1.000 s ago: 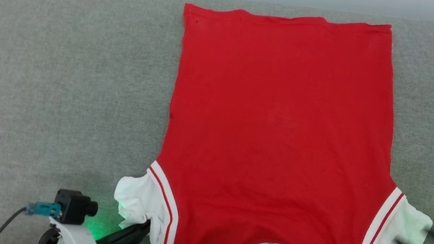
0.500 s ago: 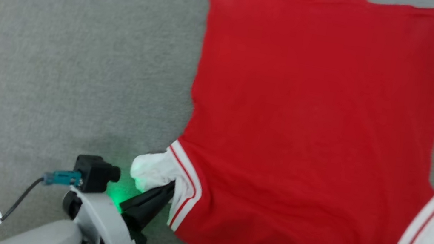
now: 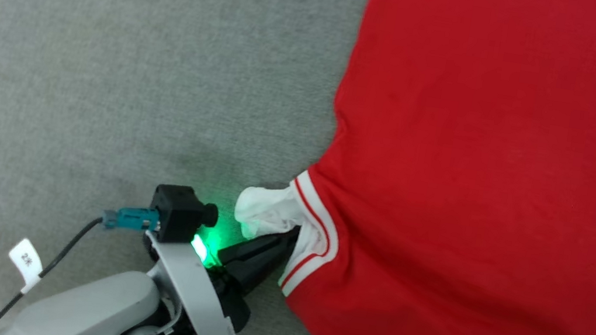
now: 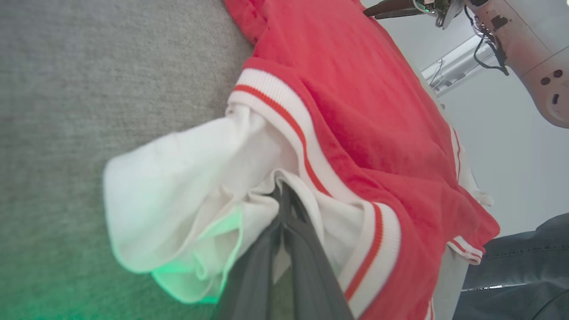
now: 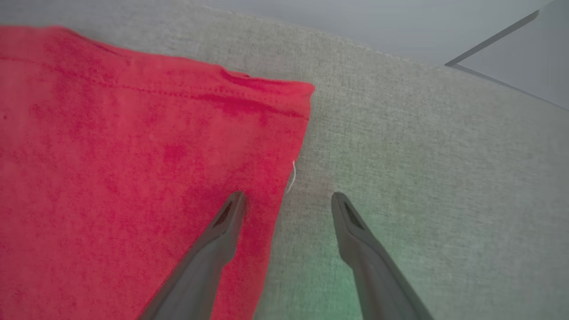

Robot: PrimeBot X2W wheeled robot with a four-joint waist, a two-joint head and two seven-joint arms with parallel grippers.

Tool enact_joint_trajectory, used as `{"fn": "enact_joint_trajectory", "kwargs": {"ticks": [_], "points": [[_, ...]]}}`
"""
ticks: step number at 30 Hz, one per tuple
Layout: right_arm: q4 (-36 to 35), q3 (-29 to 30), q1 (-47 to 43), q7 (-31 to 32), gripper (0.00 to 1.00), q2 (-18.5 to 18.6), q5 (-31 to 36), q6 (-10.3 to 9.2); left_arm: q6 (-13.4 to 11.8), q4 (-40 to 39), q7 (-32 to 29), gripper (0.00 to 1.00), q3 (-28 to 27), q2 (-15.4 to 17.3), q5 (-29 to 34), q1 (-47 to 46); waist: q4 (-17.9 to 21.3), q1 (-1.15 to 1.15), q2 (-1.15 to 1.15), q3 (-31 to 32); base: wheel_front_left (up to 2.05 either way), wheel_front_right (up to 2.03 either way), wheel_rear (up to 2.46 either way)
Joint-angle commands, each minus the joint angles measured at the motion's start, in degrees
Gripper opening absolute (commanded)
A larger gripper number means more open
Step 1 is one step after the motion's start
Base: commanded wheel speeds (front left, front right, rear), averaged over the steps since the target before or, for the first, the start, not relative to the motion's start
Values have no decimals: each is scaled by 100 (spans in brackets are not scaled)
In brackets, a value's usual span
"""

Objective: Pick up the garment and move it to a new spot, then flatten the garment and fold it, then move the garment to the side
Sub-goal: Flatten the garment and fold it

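Left tool [image 3: 293, 233] stays pinched on garment [image 3: 482, 159] sleeve [image 3: 267, 213] (right tool [image 5: 288, 195], wide open, now near hem corner [image 5: 304, 91]).

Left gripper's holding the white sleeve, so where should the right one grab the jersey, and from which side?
Probably the straight side edge of the garment near its hem corner, coming in from the bare grey surface. The cloth lies flat there with a free border, and the open right gripper straddles it, one finger over red, one over grey.

left gripper [image 3: 290, 236] pinching garment [image 3: 497, 179] sleeve
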State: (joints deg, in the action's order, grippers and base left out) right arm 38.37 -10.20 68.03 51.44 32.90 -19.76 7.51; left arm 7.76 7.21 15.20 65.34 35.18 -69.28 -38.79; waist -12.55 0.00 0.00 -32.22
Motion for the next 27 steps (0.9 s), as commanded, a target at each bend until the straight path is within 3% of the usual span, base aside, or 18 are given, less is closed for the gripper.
{"fn": "enact_joint_trajectory", "kwargs": {"ticks": [1,5,6,7,8,13,17,23,27], "points": [[153,-17,105,33,100,27,74,-4,-62,359,-96,0,165,-109,-71,81,-366,0,0,-372,0,0,0],[610,-25,132,161,100,-84,62,0,-73,360,-94,0,257,-106,-138,-3,-403,0,0,-413,0,0,0],[681,-35,143,152,46,-112,24,0,-79,366,-91,0,269,-101,-155,-15,-399,0,0,-409,0,0,0],[748,-29,137,115,13,-136,-6,1,-80,375,-91,0,285,-92,-173,-29,-388,0,0,-389,0,0,0],[806,-5,139,63,0,-155,-28,2,-80,380,-91,0,302,-85,-195,-43,-374,0,0,-363,0,0,0],[1007,119,-5,-340,0,-131,-253,8,-79,451,-75,0,353,-100,-291,-9,-291,0,0,-26,0,0,0],[787,-116,-329,-614,0,-41,-566,8,-79,538,-57,0,252,-36,-338,196,-174,0,0,384,0,0,0],[-294,-831,-1501,-625,0,603,-1414,-1,-51,478,-24,0,-340,-113,-52,681,73,0,0,1033,0,0,0],[-1309,-942,-2517,-489,0,1023,-2052,-1,-37,483,-10,0,-603,-128,96,1006,294,0,0,1385,0,0,0]]}}
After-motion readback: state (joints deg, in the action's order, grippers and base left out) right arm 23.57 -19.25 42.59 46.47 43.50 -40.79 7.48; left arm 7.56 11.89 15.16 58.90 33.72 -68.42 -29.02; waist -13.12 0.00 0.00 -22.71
